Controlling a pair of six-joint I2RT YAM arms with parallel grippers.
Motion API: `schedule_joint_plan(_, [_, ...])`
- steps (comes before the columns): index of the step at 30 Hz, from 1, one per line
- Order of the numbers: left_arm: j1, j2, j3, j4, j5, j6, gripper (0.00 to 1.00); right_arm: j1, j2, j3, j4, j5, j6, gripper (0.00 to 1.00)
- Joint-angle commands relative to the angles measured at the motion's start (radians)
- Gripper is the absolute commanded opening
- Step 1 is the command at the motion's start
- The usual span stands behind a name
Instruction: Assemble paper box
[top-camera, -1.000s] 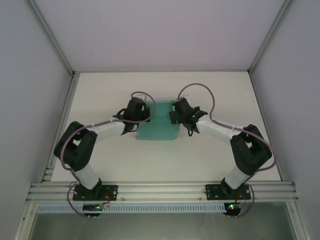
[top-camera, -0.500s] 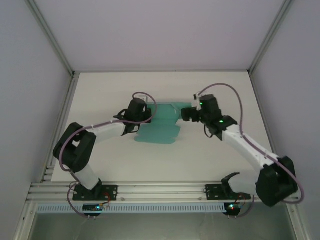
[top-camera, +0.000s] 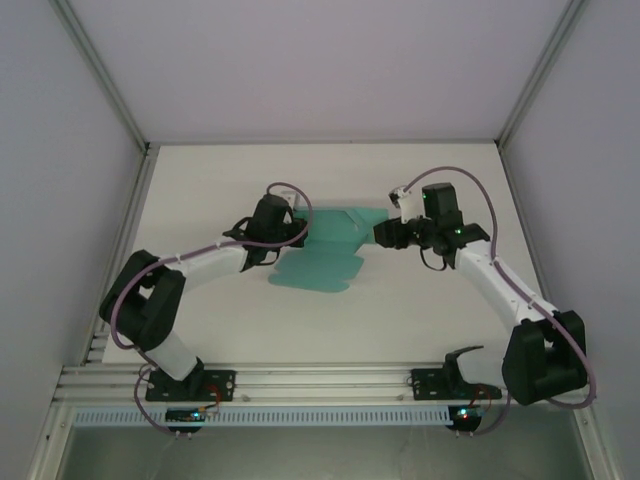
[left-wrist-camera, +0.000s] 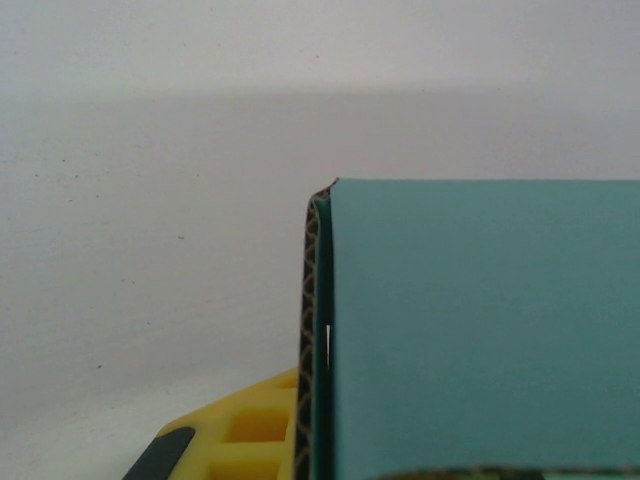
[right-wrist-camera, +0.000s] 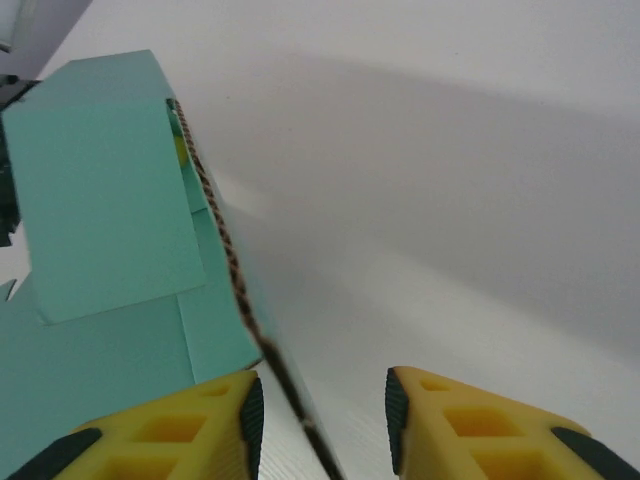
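At the bottom of the right wrist view, the right fingers (right-wrist-camera: 170, 440) are standing partly apart, straddling the box's (right-wrist-camera: 110, 200) patterned edge without pinching it. In the lower left of the left wrist view, the left fingers (left-wrist-camera: 225, 455) are clamping the box's left side. Farther off, the partly folded box is lying mid-counter (top-camera: 230, 180), at the centre of the top view between both arms.

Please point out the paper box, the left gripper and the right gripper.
paper box (top-camera: 322, 265): top view, on its flat near panel.
left gripper (top-camera: 298, 230): top view, fingertips at the card's left edge.
right gripper (right-wrist-camera: 322, 398): right wrist view, gap between its yellow fingertips.
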Motion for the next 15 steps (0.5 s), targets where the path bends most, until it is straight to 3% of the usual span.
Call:
schedule_joint_plan(1, [-0.005, -0.038, 0.031, -0.015, 0.045, 0.004, 0.00, -0.010, 0.006, 0.027, -0.011, -0.093, -0.037, 0.39])
schedule_joint_plan(10, [-0.007, -0.051, 0.026, -0.028, 0.062, 0.010, 0.00, -0.016, 0.014, 0.039, -0.028, -0.086, -0.046, 0.17])
schedule_joint_plan(15, [-0.007, -0.060, 0.028, -0.032, 0.064, 0.009, 0.00, -0.009, 0.015, 0.043, -0.029, 0.041, -0.054, 0.08])
